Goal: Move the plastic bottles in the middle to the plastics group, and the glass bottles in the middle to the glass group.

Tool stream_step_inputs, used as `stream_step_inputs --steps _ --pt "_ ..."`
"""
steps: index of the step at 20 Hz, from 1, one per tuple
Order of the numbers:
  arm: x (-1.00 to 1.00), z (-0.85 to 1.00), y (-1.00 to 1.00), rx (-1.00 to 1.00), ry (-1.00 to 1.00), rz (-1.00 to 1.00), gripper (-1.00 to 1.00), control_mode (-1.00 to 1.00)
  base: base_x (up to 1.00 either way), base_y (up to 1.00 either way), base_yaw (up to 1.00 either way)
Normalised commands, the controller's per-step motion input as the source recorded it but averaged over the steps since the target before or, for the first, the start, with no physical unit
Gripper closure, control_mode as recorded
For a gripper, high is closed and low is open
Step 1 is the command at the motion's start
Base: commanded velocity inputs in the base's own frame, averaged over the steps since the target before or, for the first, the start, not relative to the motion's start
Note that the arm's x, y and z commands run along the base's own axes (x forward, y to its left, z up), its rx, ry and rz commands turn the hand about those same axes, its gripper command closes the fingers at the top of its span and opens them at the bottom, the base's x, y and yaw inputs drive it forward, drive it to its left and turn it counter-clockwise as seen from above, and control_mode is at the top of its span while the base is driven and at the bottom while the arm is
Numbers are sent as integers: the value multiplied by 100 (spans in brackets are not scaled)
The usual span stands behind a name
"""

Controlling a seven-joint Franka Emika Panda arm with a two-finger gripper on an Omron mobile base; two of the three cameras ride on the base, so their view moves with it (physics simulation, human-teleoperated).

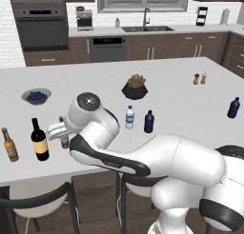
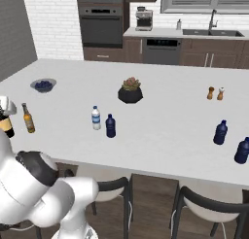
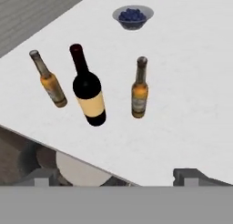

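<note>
The tall dark wine bottle (image 3: pixel 88 93) (image 1: pixel 40 140) stands upright near the counter's front left edge, between two amber beer bottles (image 3: pixel 49 82) (image 3: pixel 140 91). My gripper (image 3: pixel 113 176) hovers above and in front of them, open, its fingertips (image 3: pixel 42 177) wide apart with nothing between them. In the left base view the hand (image 1: pixel 57 129) hides most of one beer bottle; the other (image 1: pixel 9 145) stands free. In the middle stand a clear blue-capped bottle (image 1: pixel 129 117) (image 2: pixel 96 118) and a dark blue bottle (image 1: pixel 149 122) (image 2: pixel 111 126). Two dark blue bottles (image 2: pixel 221 132) (image 2: pixel 241 151) stand far right.
A bowl of blueberries (image 1: pixel 36 96) (image 3: pixel 133 16) sits behind the glass bottles. A potted plant (image 1: pixel 135 87) stands mid-counter, and salt and pepper shakers (image 1: pixel 199 79) further right. Stools (image 2: pixel 204 204) line the counter's near edge.
</note>
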Motion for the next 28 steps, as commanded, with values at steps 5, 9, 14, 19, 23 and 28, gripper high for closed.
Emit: stream_step_inputs --steps 5,9,14,19,23,28 --pt "-28 33 -100 7 8 -18 -100 -100 0 0 0" --pt "-19 -44 -100 13 0 -13 -100 -100 0 0 0" --pt "-7 -45 -100 3 7 -13 -100 -100 0 0 0" --pt "0 45 -100 -11 15 -10 -100 -100 0 0 0" --pt "0 82 -100 -7 16 -10 -100 -100 0 0 0" --pt "13 41 -100 0 26 -14 -100 -100 0 0 0"
